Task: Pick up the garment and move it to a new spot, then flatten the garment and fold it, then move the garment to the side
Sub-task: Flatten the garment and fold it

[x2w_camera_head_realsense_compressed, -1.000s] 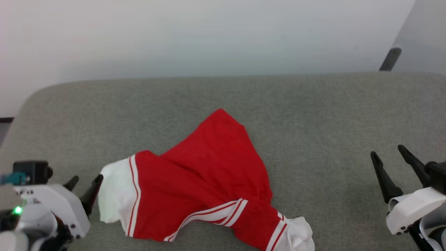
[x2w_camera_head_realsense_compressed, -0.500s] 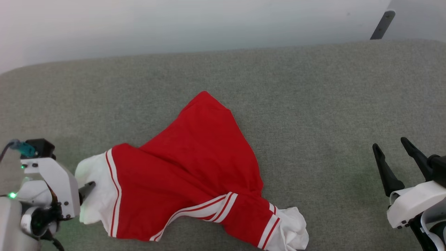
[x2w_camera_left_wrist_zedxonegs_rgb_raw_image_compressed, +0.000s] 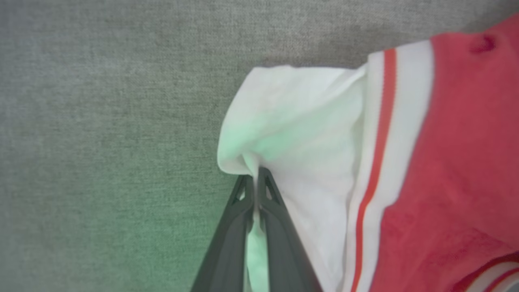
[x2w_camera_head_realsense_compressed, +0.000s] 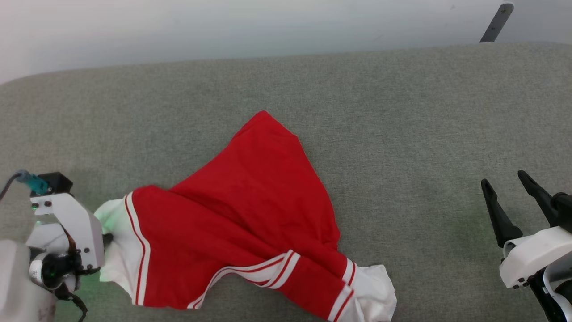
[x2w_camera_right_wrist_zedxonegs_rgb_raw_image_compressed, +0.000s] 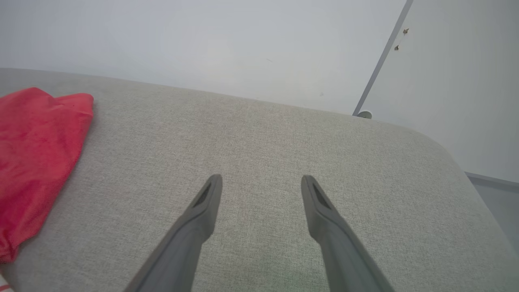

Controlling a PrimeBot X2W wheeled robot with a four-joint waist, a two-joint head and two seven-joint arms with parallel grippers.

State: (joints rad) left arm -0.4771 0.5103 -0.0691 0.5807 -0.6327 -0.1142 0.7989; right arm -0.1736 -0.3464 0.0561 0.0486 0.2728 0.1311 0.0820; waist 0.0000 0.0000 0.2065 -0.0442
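On the grey cushion, rumpled toward front left: the shirt. Clamped tight on its white sleeve edge — the left gripper. Well off right, fingers spread wide, empty — the right gripper.

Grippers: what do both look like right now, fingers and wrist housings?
Left gripper: long dark grey fingers tapering to points, triangular cut-outs near the tips, white boxy housing with screws, green lights, a teal-plugged cable. Right gripper: same dark pointed fingers, rounded white housing.
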